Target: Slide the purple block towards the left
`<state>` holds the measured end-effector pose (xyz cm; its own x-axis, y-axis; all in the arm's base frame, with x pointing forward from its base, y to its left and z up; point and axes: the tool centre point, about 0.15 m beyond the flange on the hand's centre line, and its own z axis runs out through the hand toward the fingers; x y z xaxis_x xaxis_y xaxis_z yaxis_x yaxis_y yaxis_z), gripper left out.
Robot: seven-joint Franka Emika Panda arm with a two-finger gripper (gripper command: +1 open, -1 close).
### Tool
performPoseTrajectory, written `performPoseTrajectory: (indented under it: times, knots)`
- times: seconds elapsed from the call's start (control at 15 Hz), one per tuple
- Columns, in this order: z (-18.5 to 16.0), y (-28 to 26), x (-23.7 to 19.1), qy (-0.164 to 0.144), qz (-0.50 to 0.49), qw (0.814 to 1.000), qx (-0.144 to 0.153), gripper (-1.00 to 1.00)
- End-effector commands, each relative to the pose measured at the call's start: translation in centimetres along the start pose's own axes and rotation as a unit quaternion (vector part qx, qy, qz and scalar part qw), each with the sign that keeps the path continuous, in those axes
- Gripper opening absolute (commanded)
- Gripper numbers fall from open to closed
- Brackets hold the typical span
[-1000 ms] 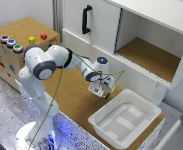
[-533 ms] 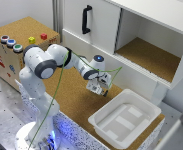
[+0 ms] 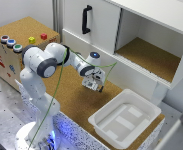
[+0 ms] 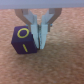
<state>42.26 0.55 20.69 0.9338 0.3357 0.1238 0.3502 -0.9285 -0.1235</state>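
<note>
at the exterior view's far left i see the wooden box (image 3: 21,50) with its coloured buttons (image 3: 11,43) on top, untouched. next comes my arm (image 3: 43,62), reaching from its base across the cork table (image 3: 76,100) toward the middle of the scene.

at the arm's end the gripper (image 3: 93,85) is low over the cork, just in front of the white cabinet (image 3: 101,30) with its black handle (image 3: 85,19). over the last second it has travelled from close to the white tray (image 3: 123,120) toward the exterior view's left and slightly farther back, leaving the tray well apart on the right.

in the wrist view the block (image 4: 22,41), purple with yellow marks, sits on the cork just beside the gripper (image 4: 41,44). one finger (image 4: 35,39) appears to touch the block's side face, though i cannot be sure of contact. the fingers stand close together with only a thin gap, and nothing is clamped between them; the block lies outside them, not within. in the exterior view the block is hidden under the hand, so i cannot place it there.

my reading: the leftward travel, with the narrowed fingers beside the block, suggests the push is under way or just engaging. the block looks turned a little, corner toward the camera, so it may rotate off the finger if the push is off-centre.
</note>
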Motion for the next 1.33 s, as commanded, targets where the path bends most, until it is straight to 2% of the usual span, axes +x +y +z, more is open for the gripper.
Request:
performPoseTrajectory:
  times: [0.0, 0.27, 0.4, 0.53, 0.73, 0.8, 0.87, 1.0, 1.27]
  knots:
    - [-0.7, -5.5, -1.0, 0.005, -0.037, 0.999, 0.037, -1.00]
    - [-0.1, -8.5, -2.3, -0.016, -0.053, 0.998, 0.025, -1.00]
    - [-0.7, -9.7, -2.9, -0.006, -0.063, 0.998, 0.007, -1.00]
    - [-2.5, -8.7, -2.3, 0.007, -0.020, 1.000, -0.010, -1.00]
    - [-5.1, -7.1, -3.1, 0.003, 0.019, 1.000, -0.023, -1.00]
    - [-5.4, -7.2, -3.2, -0.019, 0.025, 0.999, -0.029, 1.00]
    - [-6.3, -7.5, -3.1, -0.014, 0.040, 0.998, -0.041, 1.00]
    - [-7.7, -8.7, -1.5, -0.022, 0.057, 0.997, -0.046, 1.00]
    - [-7.7, -8.7, -1.5, -0.022, 0.057, 0.997, -0.046, 1.00]
